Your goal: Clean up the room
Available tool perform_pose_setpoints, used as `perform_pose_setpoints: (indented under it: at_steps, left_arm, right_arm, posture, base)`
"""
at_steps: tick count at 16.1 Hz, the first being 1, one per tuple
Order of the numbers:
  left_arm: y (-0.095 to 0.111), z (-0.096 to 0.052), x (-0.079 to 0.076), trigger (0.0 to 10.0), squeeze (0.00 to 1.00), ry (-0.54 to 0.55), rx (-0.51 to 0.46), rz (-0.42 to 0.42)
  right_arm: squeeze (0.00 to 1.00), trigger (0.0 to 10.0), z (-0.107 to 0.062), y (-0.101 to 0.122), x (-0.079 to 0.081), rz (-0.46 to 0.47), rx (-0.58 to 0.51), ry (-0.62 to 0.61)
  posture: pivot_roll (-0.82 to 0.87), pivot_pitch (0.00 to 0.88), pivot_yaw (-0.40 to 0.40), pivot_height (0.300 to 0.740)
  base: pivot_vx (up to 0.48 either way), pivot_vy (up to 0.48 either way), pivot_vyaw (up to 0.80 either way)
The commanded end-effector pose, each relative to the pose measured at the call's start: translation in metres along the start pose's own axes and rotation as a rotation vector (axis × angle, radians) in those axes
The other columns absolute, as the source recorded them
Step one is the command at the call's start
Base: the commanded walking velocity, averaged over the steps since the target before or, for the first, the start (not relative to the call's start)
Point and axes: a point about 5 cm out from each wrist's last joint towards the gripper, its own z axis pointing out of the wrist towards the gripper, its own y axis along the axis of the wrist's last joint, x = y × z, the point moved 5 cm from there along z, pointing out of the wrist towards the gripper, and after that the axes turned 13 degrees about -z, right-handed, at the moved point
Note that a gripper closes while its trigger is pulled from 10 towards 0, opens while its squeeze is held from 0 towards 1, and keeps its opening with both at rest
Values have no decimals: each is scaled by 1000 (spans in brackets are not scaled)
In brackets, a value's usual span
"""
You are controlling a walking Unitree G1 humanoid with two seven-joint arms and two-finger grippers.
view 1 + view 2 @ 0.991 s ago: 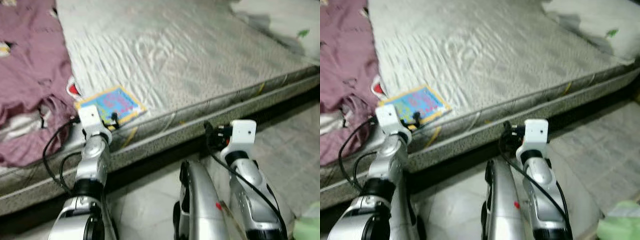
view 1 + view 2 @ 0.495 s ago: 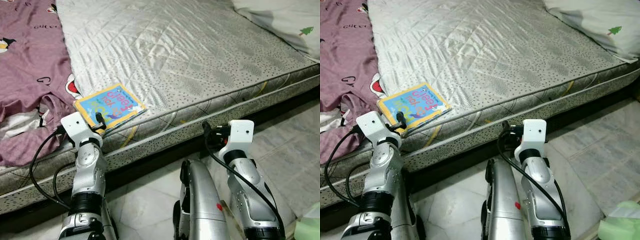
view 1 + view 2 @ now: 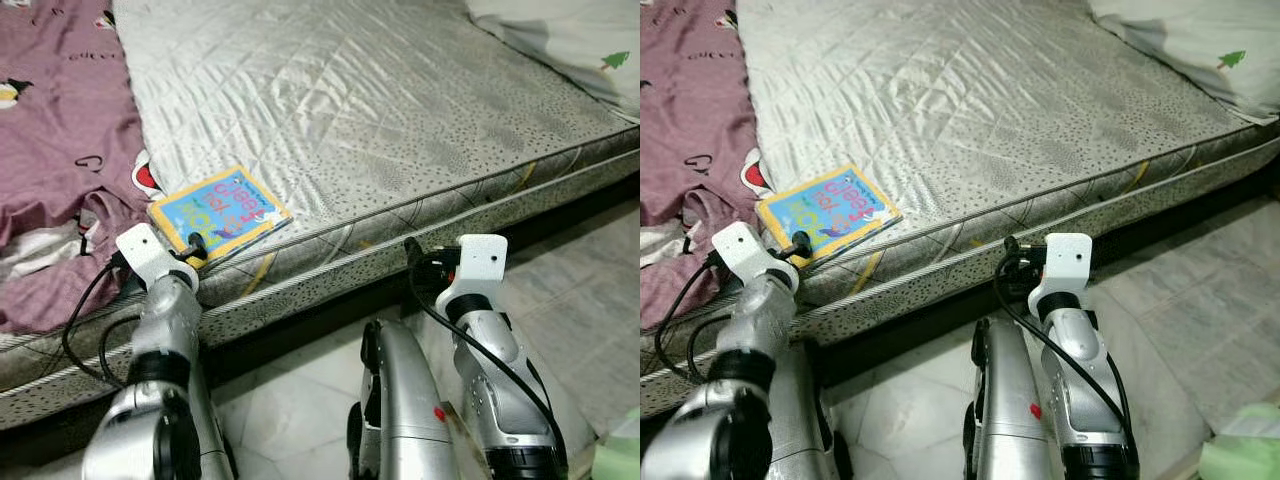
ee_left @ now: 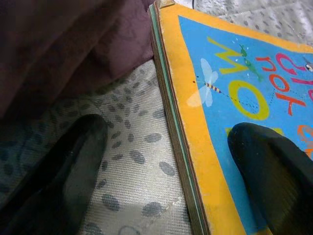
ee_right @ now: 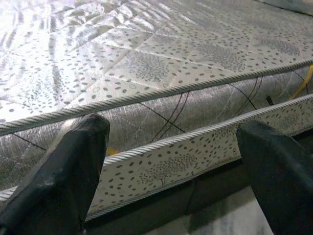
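Left wrist view: my left gripper (image 4: 166, 171) spread wide, straddling the yellow-bordered blue picture book's (image 4: 234, 98) edge near the grey quilted mattress's (image 3: 400, 120) front edge. Right gripper (image 5: 176, 161) released, facing the mattress's side.

A wide mattress (image 3: 380, 110) in pale silver-grey quilted fabric spans the scene, stitched in a diamond pattern that catches a soft sheen from overhead light. Its side panel (image 5: 161, 161) is patterned with dark crossing lines and edged with twisted cord piping; a second, lower layer of speckled fabric sits beneath it, 2 tiers in all. Below the mattress edge runs a dark shadowed gap. The floor (image 3: 590, 300) is pale grey marbled tile with faint grout lines. A mauve-purple bedsheet (image 3: 50, 150) with small printed figures lies rumpled over the mattress's left part. A white pillow (image 3: 1180, 40) with a small green tree motif rests at the far right corner.
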Motion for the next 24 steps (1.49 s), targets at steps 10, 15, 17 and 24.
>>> perform_pose_setpoints:
  at_steps: [10, 15, 17, 24]
  left_arm:
    - [-43, 0, -26, 5961, 0, -180, 297, -81]
    - [-44, -1, -33, 0, 0, -233, 316, -67]
    - [-45, -1, -36, 0, 0, -258, 324, -24]
    - [-41, -3, -46, 0, 0, -367, 269, 306]
  right_arm:
    - [0, 10000, 7, 4, -7, -31, -16, -25]
    - [0, 10000, 10, 5, -7, -41, -27, -24]
    - [0, 10000, 11, 5, -7, -44, -29, -24]
    - [0, 10000, 14, 6, -4, -50, -38, -16]
  posture:
    - [-63, 68, -46, 453]
    - [-63, 57, -47, 453]
    - [-60, 52, -45, 453]
    - [-47, 34, -48, 453]
  base:
    - [0, 0, 0]
    - [0, 0, 0]
    - [0, 0, 0]
    - [0, 0, 0]
